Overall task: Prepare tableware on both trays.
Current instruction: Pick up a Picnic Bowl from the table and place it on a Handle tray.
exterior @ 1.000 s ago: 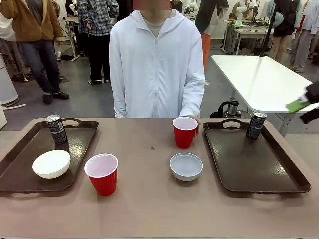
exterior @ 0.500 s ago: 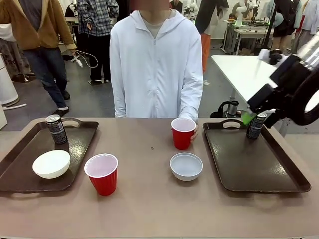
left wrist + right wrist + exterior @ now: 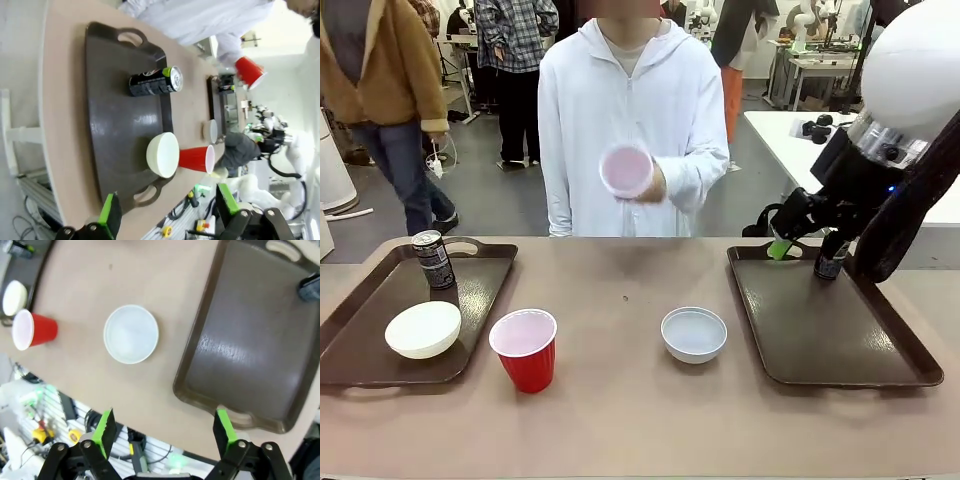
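The left tray (image 3: 480, 290) carries a dark can (image 3: 433, 259) and the white bowl (image 3: 423, 329). One red cup (image 3: 525, 350) and the grey-blue bowl (image 3: 694, 333) stand on the table between the trays. At chest height the person's hand holds the other red cup (image 3: 627, 171), tilted. My right gripper (image 3: 780, 245) hangs open over the far end of the right tray (image 3: 825, 330), beside its can (image 3: 833, 258). From the right wrist I see the grey-blue bowl (image 3: 131, 333), the tray (image 3: 250, 355) and the gripper (image 3: 165, 430) open. My left gripper (image 3: 167, 207) is open above the left tray (image 3: 125, 125), nothing between its fingers.
The person in a white hoodie stands at the far edge, centre. My right arm (image 3: 910, 120) crosses above the right tray's far right corner. Bare table lies in front of the cup and bowl. Other people and a white table stand behind.
The person has lifted the far red cup off the table up to chest height. My right arm has swung in from the right and come leftwards over the right tray's far end.
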Available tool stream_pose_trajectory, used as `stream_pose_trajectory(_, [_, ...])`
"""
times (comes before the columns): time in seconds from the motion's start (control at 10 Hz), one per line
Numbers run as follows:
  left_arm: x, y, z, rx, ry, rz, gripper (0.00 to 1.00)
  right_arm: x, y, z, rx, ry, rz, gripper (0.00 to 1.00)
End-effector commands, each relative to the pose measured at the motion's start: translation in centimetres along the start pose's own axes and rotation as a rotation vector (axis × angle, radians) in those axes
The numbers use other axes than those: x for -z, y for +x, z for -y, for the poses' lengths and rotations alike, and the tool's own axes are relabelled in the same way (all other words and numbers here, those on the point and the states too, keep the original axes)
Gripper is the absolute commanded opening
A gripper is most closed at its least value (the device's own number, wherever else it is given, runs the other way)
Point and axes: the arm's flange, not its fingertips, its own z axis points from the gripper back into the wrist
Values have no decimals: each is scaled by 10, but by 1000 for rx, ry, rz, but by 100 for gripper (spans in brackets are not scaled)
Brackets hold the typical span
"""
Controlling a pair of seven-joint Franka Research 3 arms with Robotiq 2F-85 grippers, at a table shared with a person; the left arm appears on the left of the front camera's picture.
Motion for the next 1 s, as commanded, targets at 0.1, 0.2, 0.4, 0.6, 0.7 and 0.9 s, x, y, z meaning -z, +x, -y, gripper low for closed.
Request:
stream_pose_trajectory(0.1, [-1, -5, -1, -6, -21, 12, 100, 20, -2, -20, -44, 98, -3, 100])
stream_pose_trajectory(0.2, [-1, -5, -1, -6, -21, 12, 100, 8, 0, -2, 11, -19, 10, 100])
stream_pose_trajectory(0.4, [-1, -5, -1, -6, -21, 12, 100, 8, 0, -2, 11, -19, 10, 100])
stream_pose_trajectory(0.6, [-1, -5, -1, -6, -21, 12, 100, 25, 5, -12, 36, -9, 63, 100])
stream_pose_trajectory(0.7, [-1, -5, -1, -6, -21, 12, 100, 48, 17, -25, 35, -21, 73, 100])
stream_pose_trajectory(0.9, [-1, -5, -1, -6, -21, 12, 100, 63, 12, -43, 6, -15, 13, 100])
